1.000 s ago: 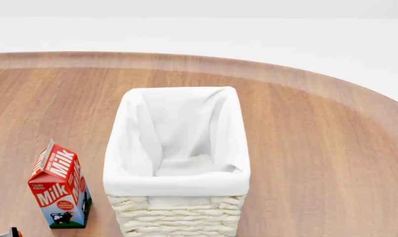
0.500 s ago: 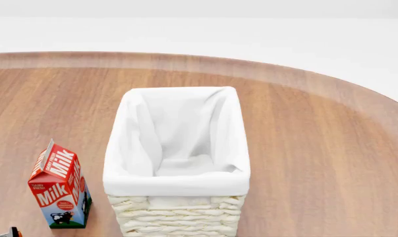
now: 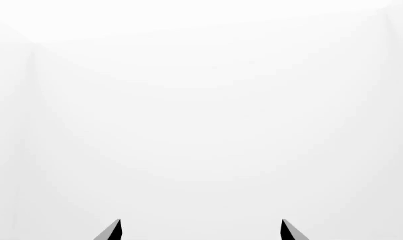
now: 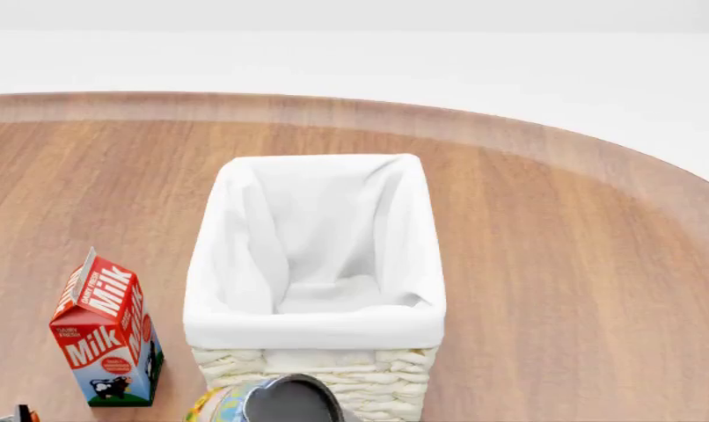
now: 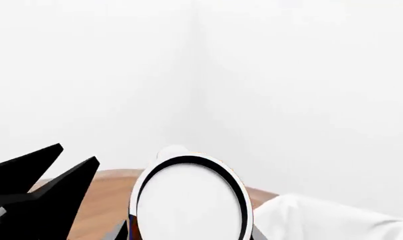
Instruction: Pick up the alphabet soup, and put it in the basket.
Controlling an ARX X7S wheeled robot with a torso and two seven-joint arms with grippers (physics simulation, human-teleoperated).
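The alphabet soup can (image 4: 287, 401) shows at the bottom edge of the head view, just in front of the basket's near wall, with a grey top and a yellow-orange patch on its side. In the right wrist view its white top (image 5: 190, 200) fills the space between the jaws of my right gripper (image 5: 188, 236), which is shut on it. The cream wicker basket (image 4: 319, 387) with its white lining stands mid-table; its cloth rim also shows in the right wrist view (image 5: 328, 222). My left gripper (image 3: 200, 231) is open and empty, facing a blank white background.
A red and white milk carton (image 4: 105, 330) stands left of the basket. A small black and orange part (image 4: 24, 414) shows at the bottom left corner. A black angular shape (image 5: 35, 200) lies beside the can in the right wrist view. The round wooden table (image 4: 566, 264) extends right.
The can has risen into the bottom of the head view, where it was not visible before. The basket and the milk carton have not moved.
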